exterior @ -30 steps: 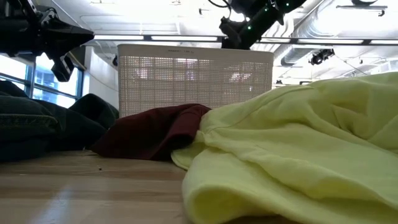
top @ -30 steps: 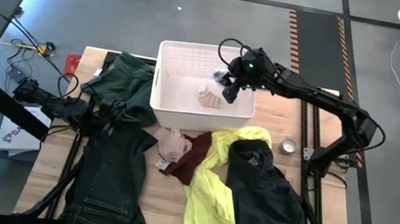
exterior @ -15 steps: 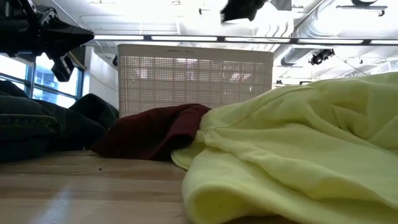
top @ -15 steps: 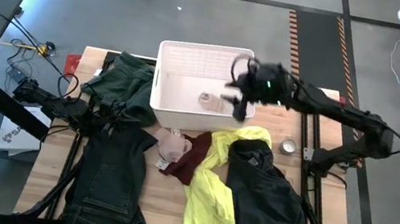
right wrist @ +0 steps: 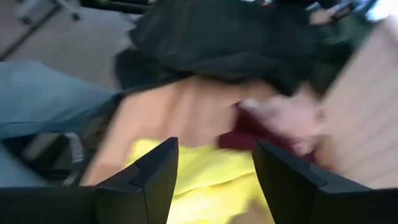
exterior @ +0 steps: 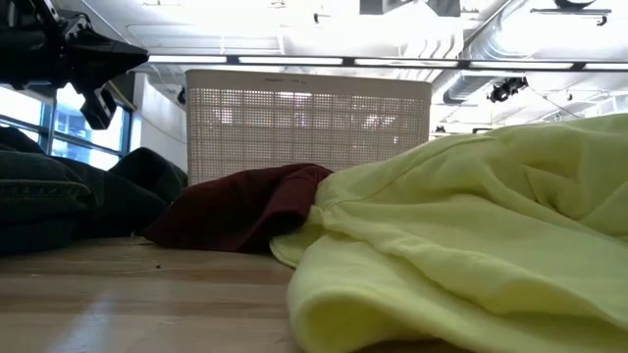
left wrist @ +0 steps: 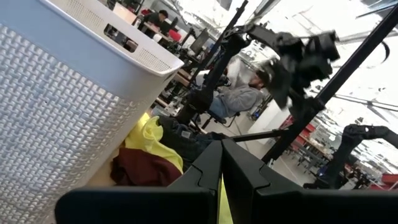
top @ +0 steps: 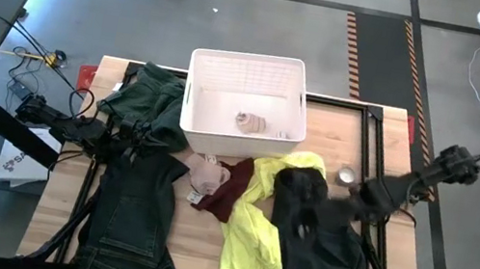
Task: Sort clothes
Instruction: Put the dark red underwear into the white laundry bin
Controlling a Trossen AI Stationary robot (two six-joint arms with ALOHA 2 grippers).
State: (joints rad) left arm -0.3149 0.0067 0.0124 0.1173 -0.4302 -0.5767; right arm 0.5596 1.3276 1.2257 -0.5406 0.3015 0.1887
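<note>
Between picks: right hand [top: 308,226] empty, fingers spread, hovering over black garment [top: 315,240] and yellow shirt [top: 254,235] at near table [top: 202,245] edge. Next move calling for descent and pinch on one. Jeans [top: 123,222] lying near left. Farther back, beige-pink piece [top: 251,122] sitting in white basket [top: 194,98]. Left hand [top: 128,133] closed, empty, waiting beside dark green garment [top: 148,100].

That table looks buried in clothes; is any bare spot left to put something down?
Bare wood shows right of the white basket, around the small tin, and in front of the maroon piece. The middle is crowded.
</note>
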